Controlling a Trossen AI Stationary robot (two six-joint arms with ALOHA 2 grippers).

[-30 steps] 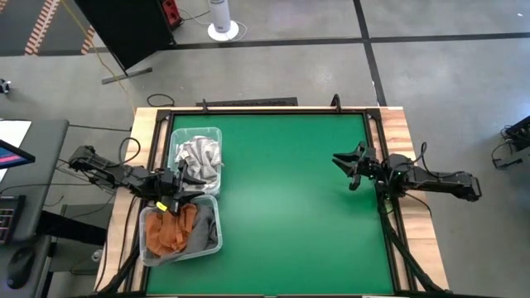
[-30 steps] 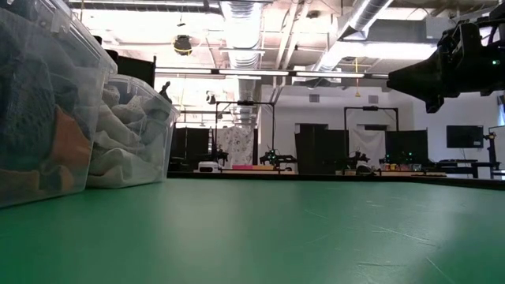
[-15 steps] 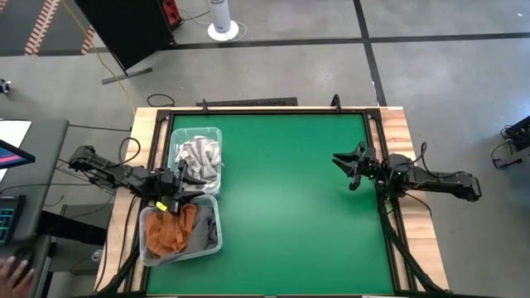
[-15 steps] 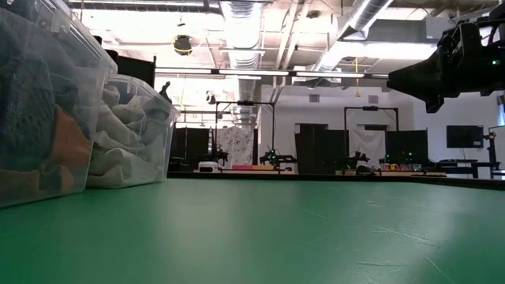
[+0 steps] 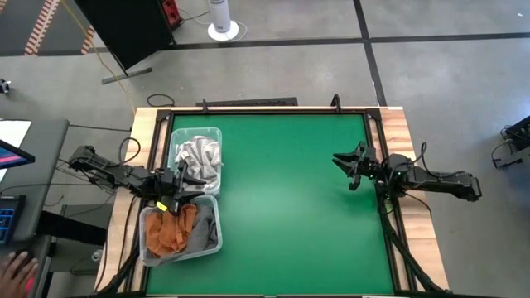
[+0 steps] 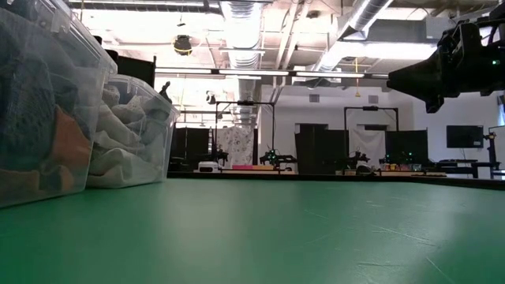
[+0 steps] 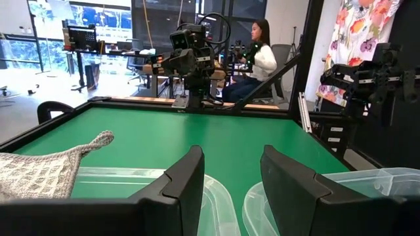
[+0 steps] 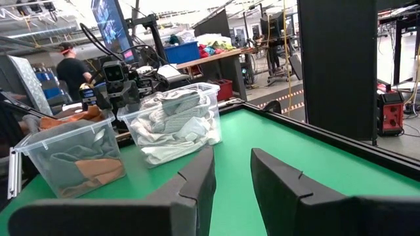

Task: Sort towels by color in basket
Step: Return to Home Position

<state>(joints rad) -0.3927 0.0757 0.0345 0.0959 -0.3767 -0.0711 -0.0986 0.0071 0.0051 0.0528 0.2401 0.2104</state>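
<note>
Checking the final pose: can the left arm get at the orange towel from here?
Probably yes: the left gripper, open, hovers by the lidless bin, and the orange towel lies on top, uncovered; the right gripper waits opposite.

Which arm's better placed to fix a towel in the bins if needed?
Left, probably. The left gripper hangs open between the white-towel bin and the orange-towel bin; the right gripper sits open across the green mat.

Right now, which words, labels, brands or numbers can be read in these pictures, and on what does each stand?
None: no text can be read in any view.
The white-towel bin, the orange-towel bin and the towels show no print.
The screen beyond the table is too blurred to read.
</note>
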